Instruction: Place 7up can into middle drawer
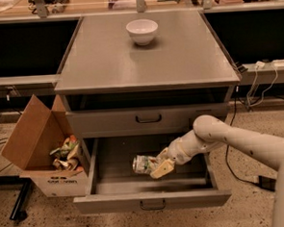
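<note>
The 7up can (pixel 144 164), green and white with silvery ends, lies on its side inside the pulled-out middle drawer (pixel 152 200). My gripper (pixel 157 166) reaches in from the right, down inside the drawer cavity, and its fingers are closed around the can's right end. The can is low over the drawer floor; I cannot tell whether it rests on it. The drawer's front carries a small dark curved handle (pixel 153 206).
The shut drawer above has its own handle (pixel 148 119). A white bowl (pixel 142 31) stands on the cabinet top. An open cardboard box (pixel 43 150) with wrappers stands on the floor at the left. Cables lie on the floor at the right.
</note>
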Controlling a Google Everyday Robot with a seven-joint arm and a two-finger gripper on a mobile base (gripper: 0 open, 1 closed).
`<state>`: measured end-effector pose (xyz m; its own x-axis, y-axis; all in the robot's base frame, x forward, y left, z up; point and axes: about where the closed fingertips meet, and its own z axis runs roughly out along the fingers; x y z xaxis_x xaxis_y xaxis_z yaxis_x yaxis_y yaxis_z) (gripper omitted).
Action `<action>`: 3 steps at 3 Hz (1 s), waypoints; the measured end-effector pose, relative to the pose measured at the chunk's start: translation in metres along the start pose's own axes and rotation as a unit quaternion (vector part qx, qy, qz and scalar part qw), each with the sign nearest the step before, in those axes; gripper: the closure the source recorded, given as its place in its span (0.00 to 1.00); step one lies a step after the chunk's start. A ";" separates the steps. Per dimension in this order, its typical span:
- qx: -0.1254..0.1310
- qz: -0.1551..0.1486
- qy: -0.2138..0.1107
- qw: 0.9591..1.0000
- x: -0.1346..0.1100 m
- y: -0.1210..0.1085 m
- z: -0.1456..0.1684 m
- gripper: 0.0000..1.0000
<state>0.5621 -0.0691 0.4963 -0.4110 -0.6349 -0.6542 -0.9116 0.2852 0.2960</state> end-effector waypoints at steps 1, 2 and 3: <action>0.003 0.019 -0.004 1.000 0.018 -0.021 0.031 1.00; 0.016 0.031 -0.005 0.999 0.028 -0.033 0.055 1.00; 0.021 0.039 -0.009 0.999 0.030 -0.040 0.071 0.81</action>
<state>0.5859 -0.0485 0.4157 -0.4804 -0.5973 -0.6423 -0.8759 0.3639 0.3168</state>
